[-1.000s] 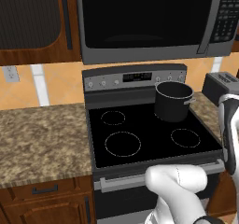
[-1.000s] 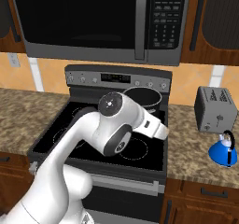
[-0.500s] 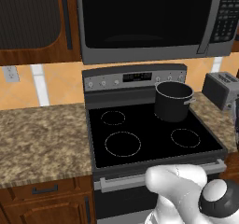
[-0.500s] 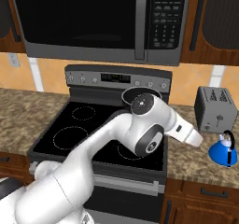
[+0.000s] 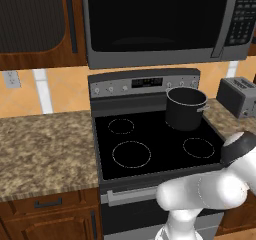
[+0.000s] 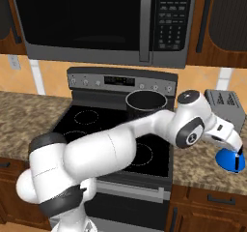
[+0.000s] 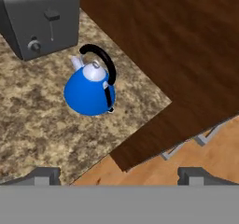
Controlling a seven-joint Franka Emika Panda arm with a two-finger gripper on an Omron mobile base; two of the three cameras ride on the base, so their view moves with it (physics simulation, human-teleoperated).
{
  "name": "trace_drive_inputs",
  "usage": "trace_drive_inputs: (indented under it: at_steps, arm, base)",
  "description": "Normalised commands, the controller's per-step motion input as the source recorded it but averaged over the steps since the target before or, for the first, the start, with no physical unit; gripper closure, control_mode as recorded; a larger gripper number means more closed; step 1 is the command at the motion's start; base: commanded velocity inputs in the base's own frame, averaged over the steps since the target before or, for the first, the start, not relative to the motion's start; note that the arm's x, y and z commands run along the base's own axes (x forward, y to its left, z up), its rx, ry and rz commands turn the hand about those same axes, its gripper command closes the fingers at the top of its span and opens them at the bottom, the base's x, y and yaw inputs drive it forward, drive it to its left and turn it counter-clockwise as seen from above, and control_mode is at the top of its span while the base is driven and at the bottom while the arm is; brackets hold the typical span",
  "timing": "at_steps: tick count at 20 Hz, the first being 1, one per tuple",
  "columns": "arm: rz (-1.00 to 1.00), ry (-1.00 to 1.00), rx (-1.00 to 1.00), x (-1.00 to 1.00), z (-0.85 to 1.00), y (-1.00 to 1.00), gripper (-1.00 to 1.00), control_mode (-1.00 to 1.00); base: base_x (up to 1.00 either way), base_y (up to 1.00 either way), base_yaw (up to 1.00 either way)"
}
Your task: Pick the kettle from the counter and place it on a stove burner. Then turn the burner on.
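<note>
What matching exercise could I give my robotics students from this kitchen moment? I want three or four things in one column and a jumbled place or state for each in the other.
Column one:
1. small bright-blue cone-shaped kettle
2. big dark-grey cylindrical pot
3. grey boxy toaster
4. two-finger gripper

Column two:
A. on the black glass cooktop, at its back right
B. open, above the counter's edge, holding nothing
C. on the speckled granite counter, close to the toaster
D. on the counter, behind the kettle as the right base view shows it

Pairs: 1-C, 2-A, 3-D, 4-B
</note>
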Motion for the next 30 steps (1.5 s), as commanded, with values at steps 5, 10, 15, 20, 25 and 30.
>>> trace_drive_inputs:
  at_steps: [5, 10, 15, 20, 25, 30]
  arm:
    - [0.04, 0.07, 0.13, 0.08, -0.33, -0.46, -1.00, -1.00]
    - [0.00, -0.02, 0.19, 0.09, -0.15, -0.05, -1.00, -1.00]
    - [0.05, -0.10, 0.10, 0.25, -0.37, -0.06, -1.00, -1.00]
    - [0.01, -0.02, 0.00, 0.05, -0.22, 0.00, -1.00, -1.00]
    - [0.05, 0.00, -0.03, 0.05, -0.20, -0.01, -1.00, -1.00]
    - [0.04, 0.00, -0.05, 0.19, -0.52, 0.00, -1.00, -1.00]
  base:
    - [0.00, 0.00, 0.00]
    - [0.00, 0.00, 0.00]
    - [0.00, 0.00, 0.00]
    - [0.00, 0.00, 0.00]
    - [0.00, 0.00, 0.00]
    - [0.00, 0.00, 0.00]
